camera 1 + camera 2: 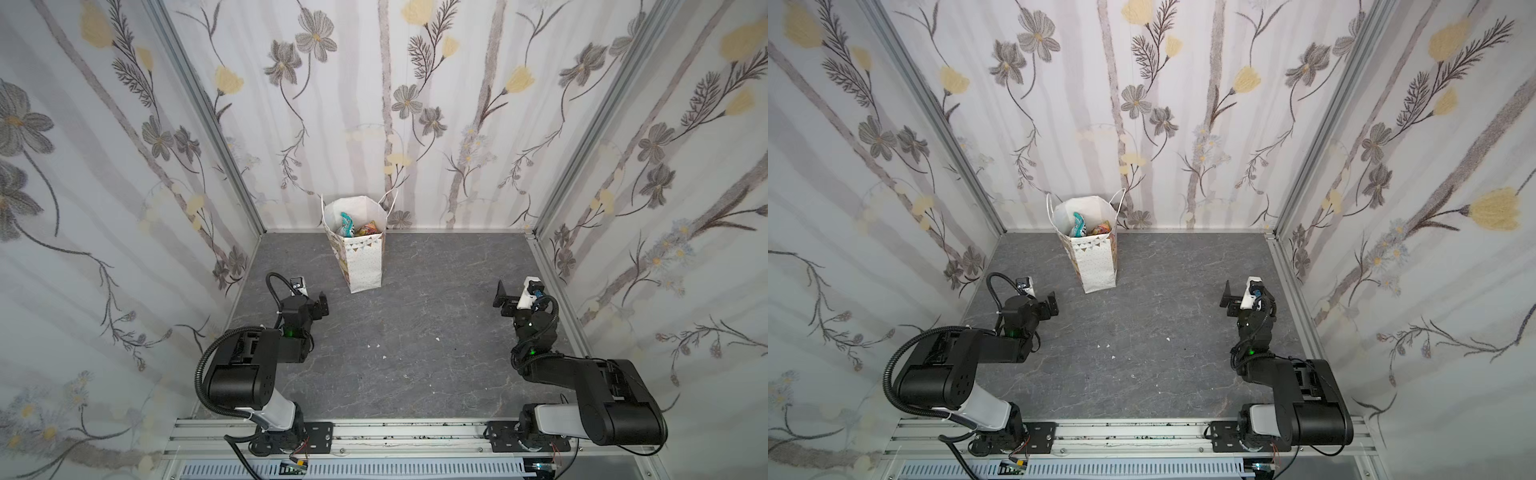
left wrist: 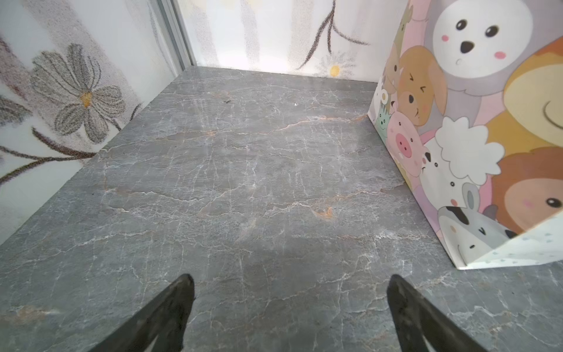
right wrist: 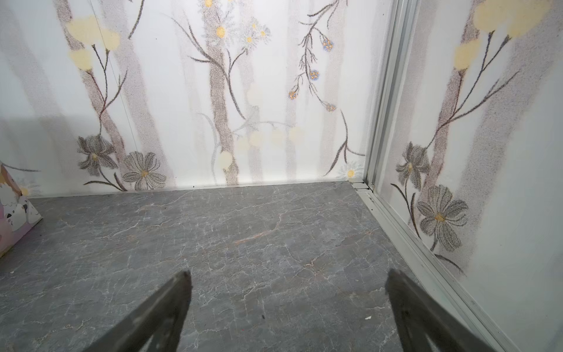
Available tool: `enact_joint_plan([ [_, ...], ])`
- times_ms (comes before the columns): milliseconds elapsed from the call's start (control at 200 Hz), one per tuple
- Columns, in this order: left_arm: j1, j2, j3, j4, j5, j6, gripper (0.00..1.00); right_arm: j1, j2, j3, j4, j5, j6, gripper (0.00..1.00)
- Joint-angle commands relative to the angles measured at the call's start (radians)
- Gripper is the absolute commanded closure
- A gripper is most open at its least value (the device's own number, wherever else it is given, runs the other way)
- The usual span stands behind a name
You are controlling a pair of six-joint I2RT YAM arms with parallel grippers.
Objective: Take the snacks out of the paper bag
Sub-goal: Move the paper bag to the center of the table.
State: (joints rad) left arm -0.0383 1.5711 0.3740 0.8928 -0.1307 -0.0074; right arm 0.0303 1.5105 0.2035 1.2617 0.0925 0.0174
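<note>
Snacks point(image 1: 348, 226) in paper bag point(image 1: 365, 266); well apart from left tool point(image 2: 291, 279), right tool point(image 3: 288, 274)

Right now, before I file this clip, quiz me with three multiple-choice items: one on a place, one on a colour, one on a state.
1. The paper bag stands:
A) upright, toward the back wall
B) upright, beside the front rail
C) tipped over at mid-table

2. Among the snacks in the bag's mouth, one packet is:
A) purple
B) teal
C) grey

3. The jaws of the left arm and right arm are:
A) both shut on packets
B) left shut, right open
C) both open, empty

Answers:
1 A: both top views show it upright in the rear part of the table.
2 B: a teal packet shows beside an orange packet.
3 C: each wrist view shows spread jaws with only bare table between them.
</note>
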Motion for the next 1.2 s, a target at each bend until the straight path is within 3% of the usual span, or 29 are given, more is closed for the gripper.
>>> enact_joint_plan([
  [0,0.001,0.003,0.005,0.046,-0.010,0.003,0.00,-0.001,-0.001,0.001,0.045,-0.002,-0.005,0.00],
  [724,0.000,-0.003,-0.030,0.102,-0.019,0.003,0.00,0.001,-0.042,-0.004,0.028,-0.011,-0.006,0.00],
  [829,-0.005,-0.066,-0.126,0.231,-0.103,-0.020,0.00,0.018,-0.215,0.038,-0.213,0.068,0.017,0.00],
  [884,-0.018,-0.152,-0.161,0.242,-0.158,-0.025,0.00,0.019,-0.317,0.087,-0.389,0.118,0.120,0.00],
  [939,-0.030,-0.295,-0.152,0.074,-0.185,-0.054,0.00,0.021,-0.412,0.162,-0.585,0.125,0.237,0.04],
  [1034,-0.034,-0.591,-0.059,-0.382,-0.168,-0.214,0.00,0.045,-0.491,0.338,-0.931,0.096,0.440,0.10],
  [1124,-0.042,-0.791,0.025,-0.671,-0.128,-0.415,0.00,0.135,-0.494,0.466,-1.069,0.040,0.479,0.12],
  [1199,-0.048,-0.874,0.138,-0.891,-0.083,-0.596,0.00,0.241,-0.444,0.601,-1.164,0.033,0.477,0.12],
])
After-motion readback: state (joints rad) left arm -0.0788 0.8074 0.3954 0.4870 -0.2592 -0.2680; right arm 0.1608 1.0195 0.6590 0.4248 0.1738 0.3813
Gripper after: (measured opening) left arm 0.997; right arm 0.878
